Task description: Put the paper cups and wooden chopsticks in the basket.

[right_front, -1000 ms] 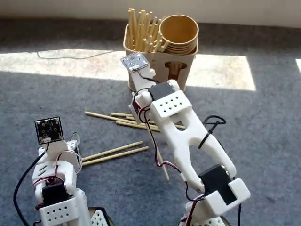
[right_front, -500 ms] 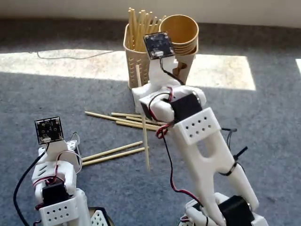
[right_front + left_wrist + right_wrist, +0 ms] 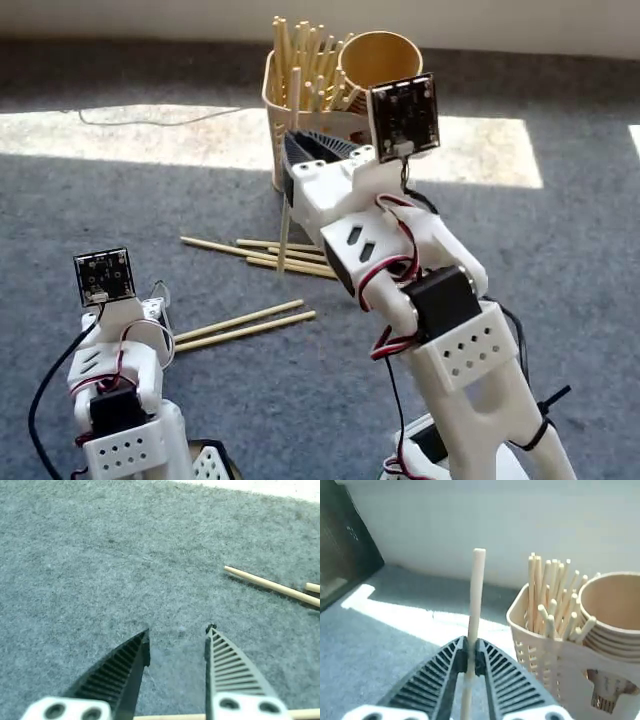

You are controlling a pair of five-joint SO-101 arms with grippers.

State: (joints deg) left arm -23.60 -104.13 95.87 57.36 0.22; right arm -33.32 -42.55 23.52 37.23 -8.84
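compared with one second ago, when it was low over the loose chopsticks on the carpet, the right gripper is now raised and turned, clamping one chopstick upright near the basket. i am judging that this one is almost delivered, while several others are still waiting on the carpet. the held chopstick is looking pale, thin and straight, gripped above its middle. the cups are already sitting stacked in the basket. the left gripper is hanging with its jaws apart over the carpet, holding nothing.
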